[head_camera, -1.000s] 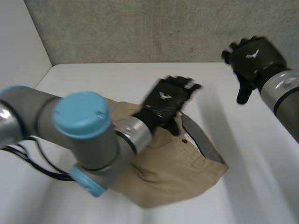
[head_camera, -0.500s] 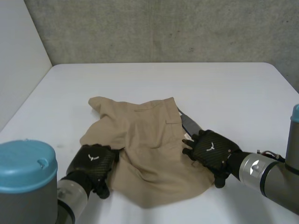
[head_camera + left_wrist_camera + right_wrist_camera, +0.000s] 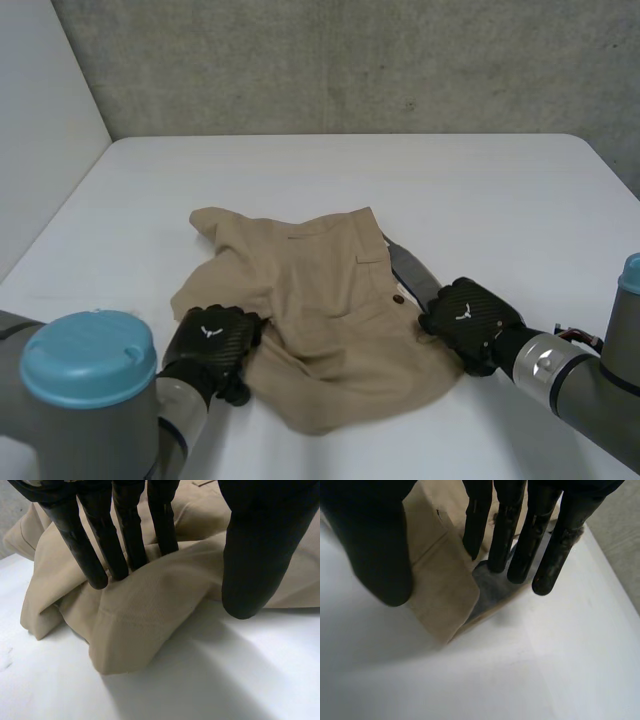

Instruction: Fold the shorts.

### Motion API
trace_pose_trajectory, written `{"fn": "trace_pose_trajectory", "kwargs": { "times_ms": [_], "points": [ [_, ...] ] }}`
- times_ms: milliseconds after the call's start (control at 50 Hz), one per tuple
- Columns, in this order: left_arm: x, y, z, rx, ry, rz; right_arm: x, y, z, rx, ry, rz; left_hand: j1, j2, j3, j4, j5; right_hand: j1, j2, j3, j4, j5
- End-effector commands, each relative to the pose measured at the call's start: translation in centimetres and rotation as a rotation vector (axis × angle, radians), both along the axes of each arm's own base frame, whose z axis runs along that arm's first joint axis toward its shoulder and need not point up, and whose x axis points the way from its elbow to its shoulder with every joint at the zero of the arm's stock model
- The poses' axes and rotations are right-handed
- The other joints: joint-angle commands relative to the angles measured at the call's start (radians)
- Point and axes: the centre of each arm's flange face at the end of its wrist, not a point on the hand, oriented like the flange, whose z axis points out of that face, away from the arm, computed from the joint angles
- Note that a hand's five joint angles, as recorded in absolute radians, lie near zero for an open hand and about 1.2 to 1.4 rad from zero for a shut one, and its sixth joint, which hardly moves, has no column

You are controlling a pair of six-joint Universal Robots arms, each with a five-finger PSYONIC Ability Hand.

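The left hand, black with a small white bird-like emblem on its back, rests on the one pair of crumpled khaki cotton shorts at the garment's 8 o'clock edge in the head view. In the left wrist view its straight fingers press their tips into a raised fold of the khaki cloth. The thumb stands apart across that ridge, its tip down at the hem where cloth meets table. The hand is relaxed and pressing, not clenched round the fabric.

The right hand, the second of the two and marked with the same white emblem, sits at the shorts' 4 o'clock edge, by the waistband. In the right wrist view its fingers are straight. Their tips are down on the turned-back waistband corner and on the grey inner lining showing under it. The thumb is held wide over the bare table beside that corner, so this hand too is released, touching without grasping.

The shorts lie near the middle of the white table, one rumpled corner pointing to 10 o'clock. A strip of grey lining is exposed at 3 o'clock, and a small dark button lies just beside the right hand. A grey concrete wall runs along the table's 12 o'clock side.
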Motion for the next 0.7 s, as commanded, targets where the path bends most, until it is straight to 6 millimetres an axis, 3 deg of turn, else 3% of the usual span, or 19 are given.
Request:
{"fn": "trace_pose_trajectory", "kwargs": {
  "times_ms": [20,80,240,320,460,520,600,660,700],
  "points": [
    [-0.3,-2.4,-0.5,-0.024,0.003,0.052,0.5,-1.0,0.3,-0.035,-0.055,-0.024,0.070,0.079,0.079,0.075,0.079,0.599,0.418,0.422,0.421,0.491],
    [-0.4,-3.4,-0.3,-0.039,0.014,0.066,0.6,-1.7,0.8,-0.014,-0.113,-0.057,0.067,0.076,0.076,0.072,0.077,0.734,0.553,0.557,0.557,0.626],
    [-0.6,-7.3,0.4,-0.104,0.033,0.116,1.2,-3.1,2.6,0.042,-0.260,-0.140,0.081,0.091,0.091,0.087,0.091,0.737,0.556,0.560,0.559,0.629],
    [-0.5,-9.6,0.5,-0.150,-0.007,0.119,2.3,-2.9,3.6,0.076,-0.318,-0.170,0.204,0.214,0.214,0.210,0.214,0.737,0.556,0.560,0.559,0.629],
    [-1.9,-15.4,1.1,-0.320,-0.061,0.076,4.1,-3.6,4.9,0.113,-0.397,-0.307,0.196,0.205,0.205,0.202,0.206,0.737,0.556,0.560,0.559,0.629],
    [-2.5,-17.2,0.9,-0.365,-0.106,0.031,4.9,-4.8,4.6,0.118,-0.426,-0.404,0.068,0.077,0.077,0.073,0.077,0.737,0.556,0.560,0.559,0.629],
    [-2.9,-18.0,1.1,-0.401,-0.144,-0.028,5.2,-6.7,4.0,0.116,-0.461,-0.509,-0.249,-0.240,-0.240,-0.243,-0.239,0.737,0.556,0.560,0.559,0.629],
    [-3.0,-17.3,1.0,-0.382,-0.147,-0.059,5.4,-7.8,3.3,0.127,-0.486,-0.550,-0.347,-0.338,-0.338,-0.341,-0.337,0.737,0.556,0.560,0.559,0.629],
    [-2.5,-15.9,2.5,-0.361,-0.138,-0.073,5.6,-8.1,2.9,0.141,-0.502,-0.561,-0.385,-0.376,-0.376,-0.380,-0.376,0.737,0.556,0.560,0.559,0.629]
  ]
}}
